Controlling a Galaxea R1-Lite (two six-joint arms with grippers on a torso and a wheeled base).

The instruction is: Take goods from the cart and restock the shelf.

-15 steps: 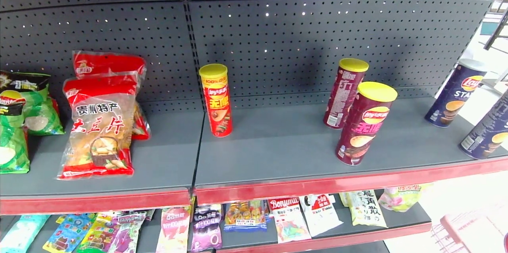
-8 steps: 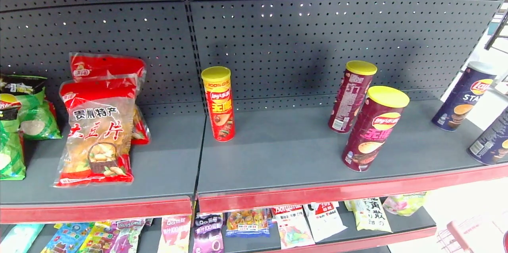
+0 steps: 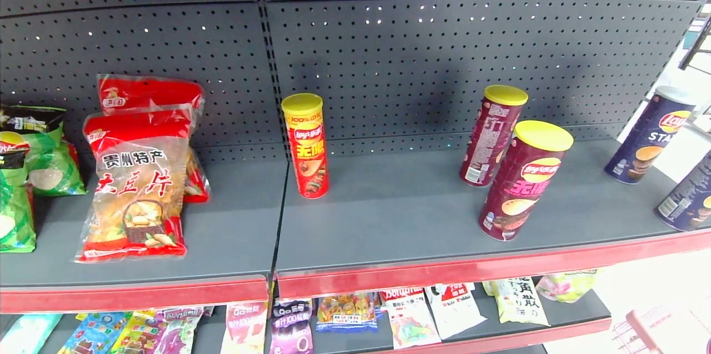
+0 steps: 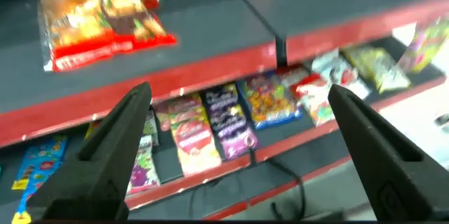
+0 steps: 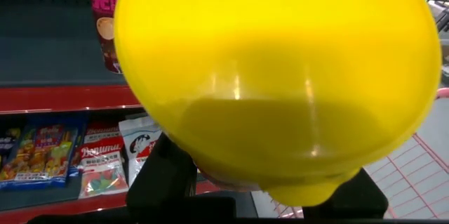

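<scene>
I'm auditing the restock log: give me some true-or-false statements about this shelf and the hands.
1. The red can stands upright on the shelf. True.
2. The left hand holds a bag. False: it is open and empty.
3. A maroon can stands to the red can's right. True.
4. The right hand is empty. False: it grips a yellow-lidded can.

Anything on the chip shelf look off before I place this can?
Nothing is spilled or fallen. One small thing: the rear maroon can faces backwards, its back panel out, while the front maroon can shows its logo.
</scene>
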